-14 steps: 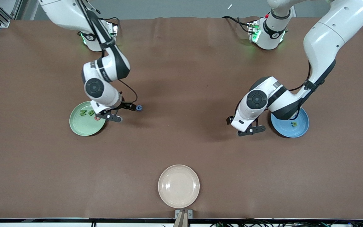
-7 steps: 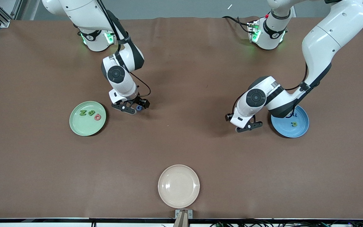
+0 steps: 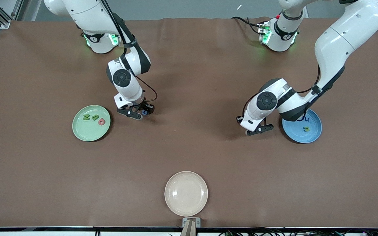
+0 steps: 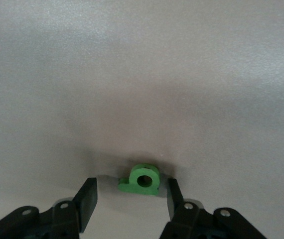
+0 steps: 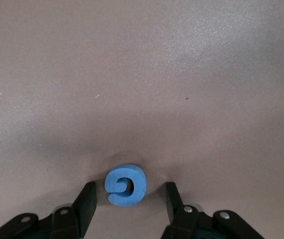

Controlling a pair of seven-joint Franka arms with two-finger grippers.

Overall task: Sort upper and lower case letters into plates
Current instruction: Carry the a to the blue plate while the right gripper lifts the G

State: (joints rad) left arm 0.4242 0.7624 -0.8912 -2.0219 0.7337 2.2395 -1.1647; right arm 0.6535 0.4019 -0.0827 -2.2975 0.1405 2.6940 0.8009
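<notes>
Three plates [image 3: 91, 134], seven letter pieces [image 3: 86, 117] visible, two robot arms [image 3: 128, 85]

A round, shallow cream-beige plate [image 3: 186, 193] lies on the brown table covering [image 3: 192, 82], well apart from both grippers, nearer the front camera than either, roughly midway between them.

Blue G [image 5: 125, 185] lies flat on brown table [image 5: 142, 74], no tilt. Right gripper [image 5: 130, 200] low over table, jaws spread wide. G sits between fingers [image 5: 85, 205], touching neither; small gap on each side, narrower toward one finger. Dark shadow rings G on table. Few tiny pale specks on table well apart from G. One small dark speck also apart from G.
</notes>
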